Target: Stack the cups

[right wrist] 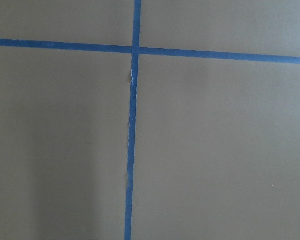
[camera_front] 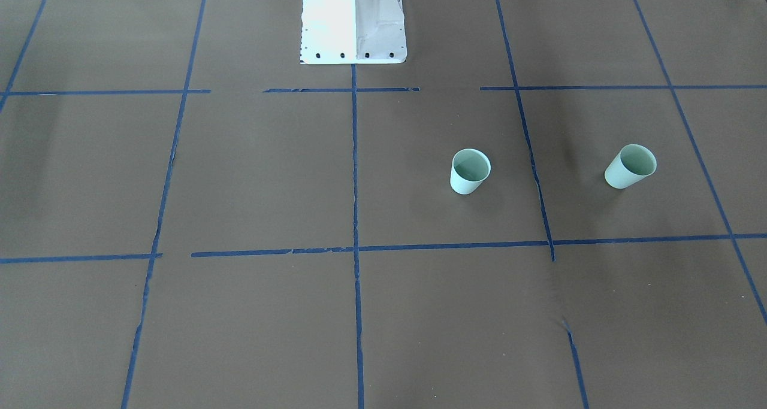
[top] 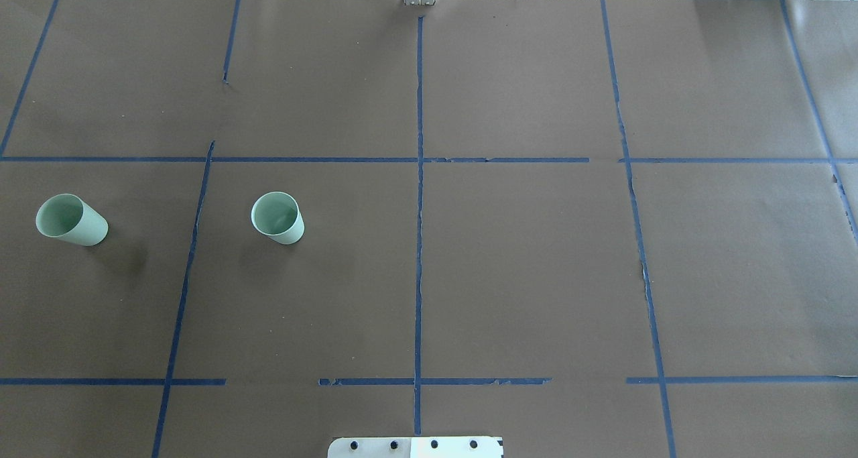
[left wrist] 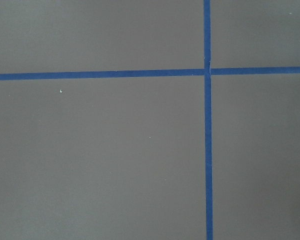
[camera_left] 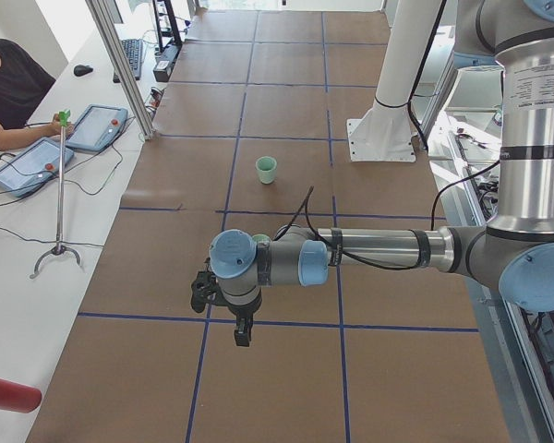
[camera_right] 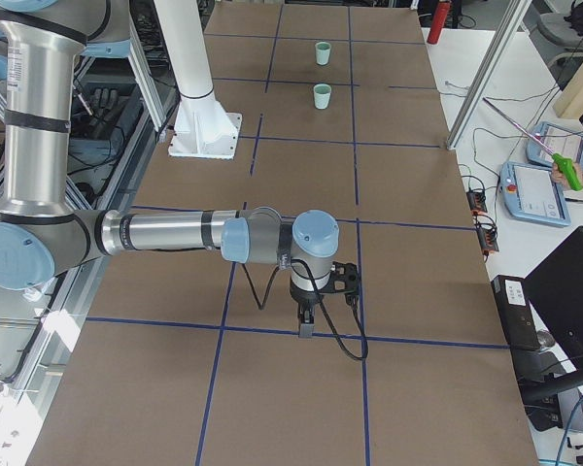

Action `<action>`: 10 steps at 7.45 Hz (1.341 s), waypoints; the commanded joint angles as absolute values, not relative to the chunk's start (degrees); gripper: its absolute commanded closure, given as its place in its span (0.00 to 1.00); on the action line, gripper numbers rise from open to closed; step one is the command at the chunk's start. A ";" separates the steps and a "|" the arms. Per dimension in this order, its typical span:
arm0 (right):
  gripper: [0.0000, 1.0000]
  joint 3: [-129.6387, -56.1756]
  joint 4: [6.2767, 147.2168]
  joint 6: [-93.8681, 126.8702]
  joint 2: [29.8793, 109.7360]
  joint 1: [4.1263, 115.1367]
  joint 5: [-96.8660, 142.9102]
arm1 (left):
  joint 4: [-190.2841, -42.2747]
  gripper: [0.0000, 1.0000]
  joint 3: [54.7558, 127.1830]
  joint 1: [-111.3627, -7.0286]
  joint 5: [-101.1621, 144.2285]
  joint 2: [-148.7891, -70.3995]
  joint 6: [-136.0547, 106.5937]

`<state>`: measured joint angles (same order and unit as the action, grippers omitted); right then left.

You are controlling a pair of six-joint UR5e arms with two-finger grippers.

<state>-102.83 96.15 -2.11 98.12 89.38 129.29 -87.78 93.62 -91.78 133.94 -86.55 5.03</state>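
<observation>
left fingers: seen only from the left-end camera, too small; apart or together, cannot tell.
left gripper (camera_left: 242, 338): points straight down over the brown cover (camera_front: 257, 175), on the white base (camera_front: 353, 23)'s left side, farther from the base than both cups.
left arm (camera_left: 388, 247): forearm level, reaching out over the table from the base side.
left wrist view: only cover and a crossing of blue tape lines (camera_front: 355, 175); fingers not in it.
right fingers: seen only from the right-end camera; apart or together, cannot tell.
right gripper (camera_right: 305, 332): points down over the cover, well off to the base's right side, far from both cups.
right arm (camera_right: 165, 233): forearm level, stretched out from the base side.
right wrist view: cover and a tape crossing only.
inner cup (camera_front: 470, 171): rim up on the cover, in front of the base and a little to its left.
outer cup (camera_front: 630, 166): rim up, farther to the base's left, well apart from the inner cup with a tape line between them; partly hidden behind the left arm in the left-end view.
</observation>
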 commanded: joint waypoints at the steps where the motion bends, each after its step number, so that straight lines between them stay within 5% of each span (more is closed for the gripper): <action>1: 0.00 -102.83 96.15 -2.11 98.17 89.38 129.29 | -87.80 0.00 93.60 -91.49 134.03 -86.49 5.53; 5: 0.00 -102.83 96.15 -2.11 98.09 89.30 129.29 | -88.07 0.00 96.74 -91.49 133.69 -88.32 4.84; 10: 0.00 -102.83 96.15 -2.11 98.17 89.38 129.29 | -100.60 0.00 102.92 -74.03 133.51 -87.54 -32.46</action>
